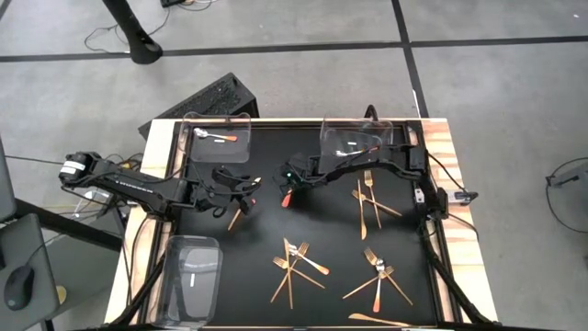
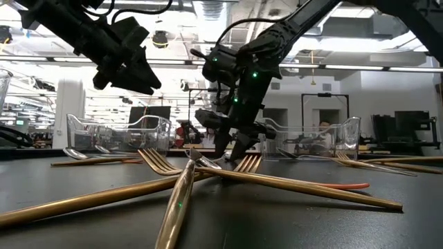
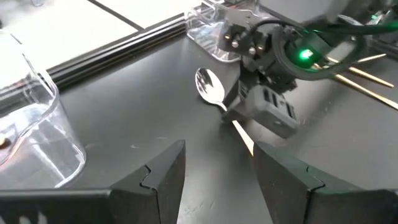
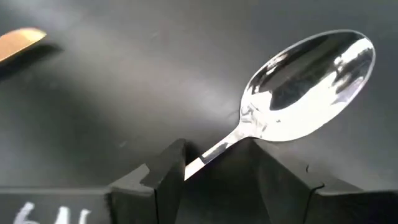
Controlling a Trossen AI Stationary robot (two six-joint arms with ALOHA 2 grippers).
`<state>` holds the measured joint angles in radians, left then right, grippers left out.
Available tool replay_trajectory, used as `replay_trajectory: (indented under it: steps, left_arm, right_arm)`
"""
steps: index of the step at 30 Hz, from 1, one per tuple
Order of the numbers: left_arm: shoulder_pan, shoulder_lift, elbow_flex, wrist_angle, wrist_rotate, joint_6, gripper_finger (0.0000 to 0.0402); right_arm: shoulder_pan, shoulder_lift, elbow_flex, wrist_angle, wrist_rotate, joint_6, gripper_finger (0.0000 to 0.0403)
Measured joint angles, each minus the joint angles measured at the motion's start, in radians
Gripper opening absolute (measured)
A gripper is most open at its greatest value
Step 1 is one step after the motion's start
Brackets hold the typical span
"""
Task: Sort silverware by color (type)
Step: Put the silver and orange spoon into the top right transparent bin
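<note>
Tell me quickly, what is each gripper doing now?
Left gripper: open, holding nothing, above the mat.
Right gripper: fingers around the spoon at its neck; grip cannot be told.

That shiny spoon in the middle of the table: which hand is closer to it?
The right hand: its fingers sit on either side of the spoon neck. The left hand waits open a little way off, pointing at it.

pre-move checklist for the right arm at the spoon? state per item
1. Spoon neck between the right gripper fingers: ok.
2. Right jaws closed on the spoon: not ok, gap shows on both sides.
3. Left gripper clear of the spoon: ok, open and hovering short of it.
4. Clear tray already holding one red-handled spoon: ok.
5. Other utensils crossing this spoon: none.
</note>
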<state>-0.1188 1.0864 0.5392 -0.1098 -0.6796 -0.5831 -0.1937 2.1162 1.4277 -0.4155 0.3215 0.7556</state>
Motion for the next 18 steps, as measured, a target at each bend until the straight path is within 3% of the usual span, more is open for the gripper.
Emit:
replay_trajectory:
  steps: [8, 18]
  left_arm:
    - [0.000, 0.000, 0.000, 0.000, -0.008, -0.002, 0.0171]
    - [0.000, 0.000, 0.000, -0.001, -0.009, -0.005, 0.0171]
  right_arm:
    - [-0.014, 0.000, 0.000, -0.006, 0.000, -0.076, 0.0154]
    - [0.038, -0.003, 0.001, -0.100, 0.012, -0.216, 0.0025]
